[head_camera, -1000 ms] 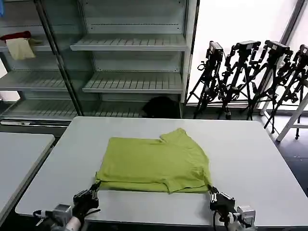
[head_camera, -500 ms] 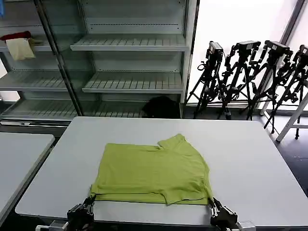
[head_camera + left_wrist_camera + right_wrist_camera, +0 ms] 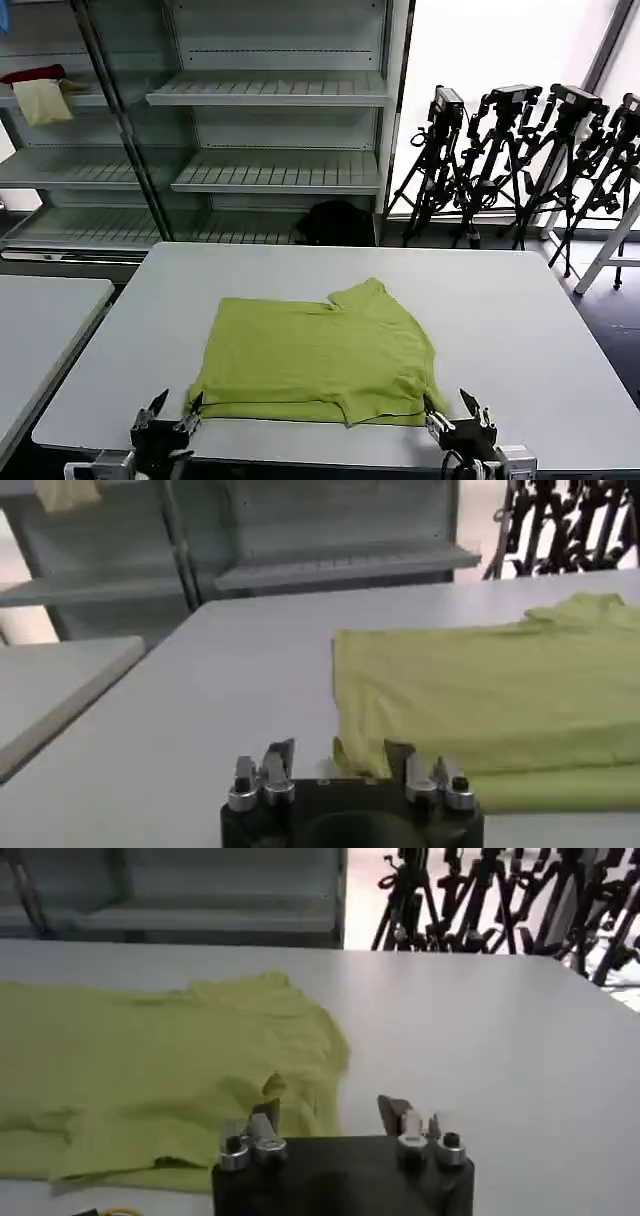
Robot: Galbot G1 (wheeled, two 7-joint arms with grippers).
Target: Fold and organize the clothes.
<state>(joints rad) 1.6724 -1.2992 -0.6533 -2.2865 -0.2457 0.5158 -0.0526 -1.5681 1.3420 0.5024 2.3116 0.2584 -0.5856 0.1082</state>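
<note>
On the white table (image 3: 520,330) we see the lime-green T-shirt (image 3: 315,355) folded flat, one sleeve up, the left gripper (image 3: 168,420) and right gripper (image 3: 452,415) open at its near corners.

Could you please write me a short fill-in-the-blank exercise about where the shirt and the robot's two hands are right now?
1. The lime-green T-shirt lies folded on the white ____.
2. Both hands, the left hand and the right hand, have their fingers ____.
3. Each hand sits at a ____ corner of the T-shirt, by the table edge closest to the robot.
4. The T-shirt's sleeve sticks out on the robot's ____ side.

Missing words: table; open; near; right
</note>
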